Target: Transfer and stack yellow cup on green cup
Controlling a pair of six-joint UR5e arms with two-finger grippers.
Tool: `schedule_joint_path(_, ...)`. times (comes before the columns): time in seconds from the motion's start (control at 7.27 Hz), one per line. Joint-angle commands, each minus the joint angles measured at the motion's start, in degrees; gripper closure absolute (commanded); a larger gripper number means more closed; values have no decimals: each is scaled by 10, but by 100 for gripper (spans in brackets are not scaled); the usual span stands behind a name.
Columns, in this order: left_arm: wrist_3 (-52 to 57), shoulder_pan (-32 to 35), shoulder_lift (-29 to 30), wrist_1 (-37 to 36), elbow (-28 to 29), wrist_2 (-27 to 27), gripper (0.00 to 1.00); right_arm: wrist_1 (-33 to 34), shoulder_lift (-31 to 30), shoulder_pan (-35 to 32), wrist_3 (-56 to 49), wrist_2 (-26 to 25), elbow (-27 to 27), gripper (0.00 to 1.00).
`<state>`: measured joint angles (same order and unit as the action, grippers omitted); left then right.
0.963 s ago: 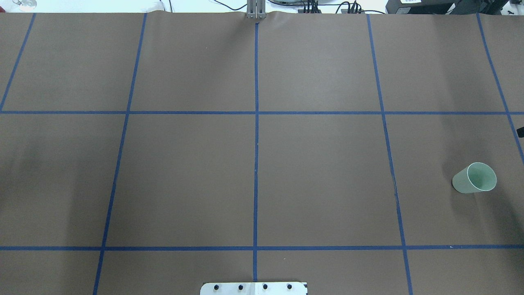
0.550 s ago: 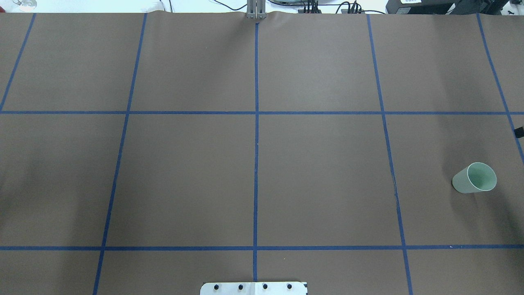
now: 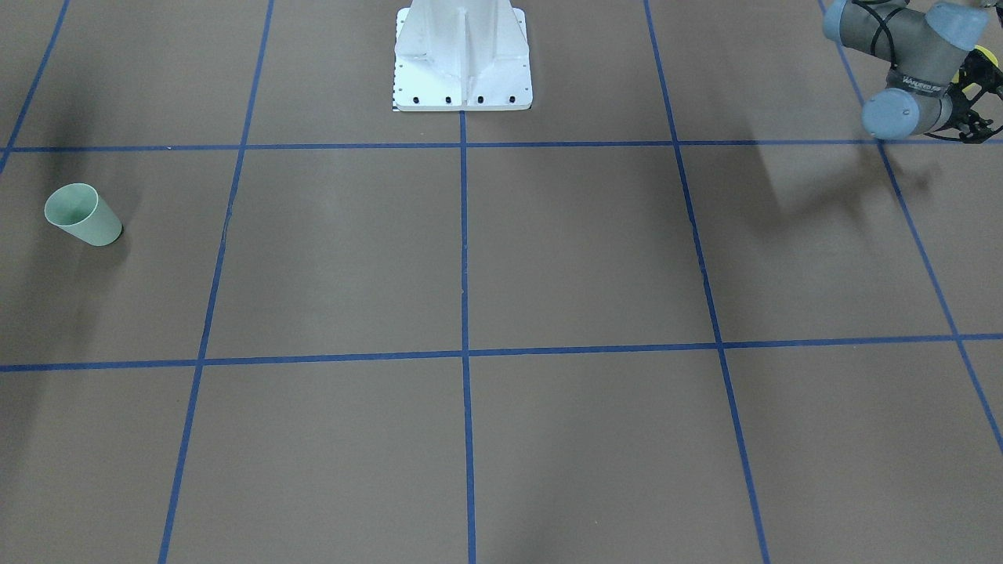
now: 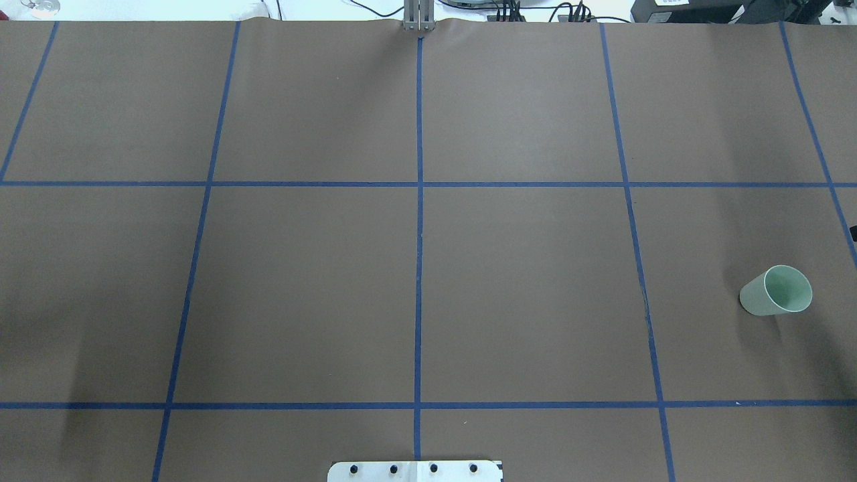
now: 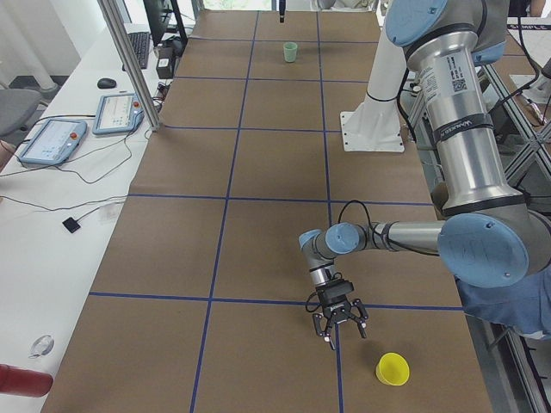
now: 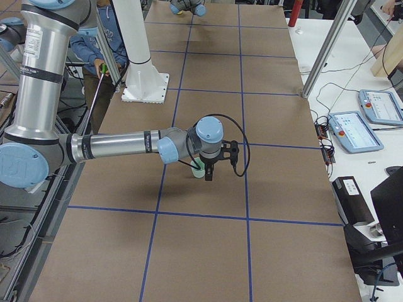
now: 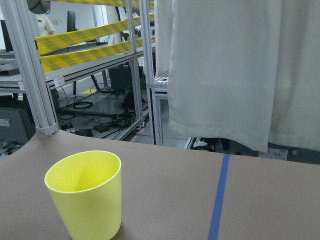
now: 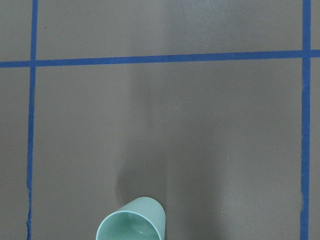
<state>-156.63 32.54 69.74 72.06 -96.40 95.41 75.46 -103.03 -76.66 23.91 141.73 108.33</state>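
The yellow cup (image 7: 85,192) stands upright on the brown table, close in front of the left wrist camera. In the exterior left view it (image 5: 393,368) is near the table's end, a short way from my left gripper (image 5: 338,331), which points nearly sideways with its fingers spread and nothing between them. The green cup (image 4: 776,291) stands upright at the far right, also seen from above (image 8: 132,222) in the right wrist view. My right gripper (image 6: 208,175) hangs beside the green cup (image 6: 197,170); it is open.
The white robot base plate (image 3: 462,55) sits at the middle of the robot's side. Blue tape lines grid the brown table (image 4: 522,288). Beside the table, a white desk carries tablets (image 5: 52,138) and an aluminium post (image 5: 129,60).
The dark sliver of the right arm at the overhead view's right edge has slid down and nearly out of view. The green cup has not moved.
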Motion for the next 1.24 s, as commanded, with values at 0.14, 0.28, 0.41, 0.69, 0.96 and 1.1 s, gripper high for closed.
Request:
schedule_joint_path(0.14,-34,-50,0,-3,25,70,0,0,-5,4,0,1,2,0)
schedule_joint_path(0.28,-43,-66,0,-3,40,91,0,0,-4,4,0,-2,2,0)
schedule_joint_path(0.41,-53,-78,0,-2,42,95,0,0,-3,5,0,-4,1,0)
schedule_joint_path(0.69,-57,-82,-7,7,53,94,0,0,-5,5,0,-2,2,0)
schedule_joint_path(0.96,-73,-90,-7,30,72,100,0,0,-5,6,0,-2,1,0)
schedule_joint_path(1.1,-74,-94,-7,33,81,104,0,0,-5,6,0,-4,1,0)
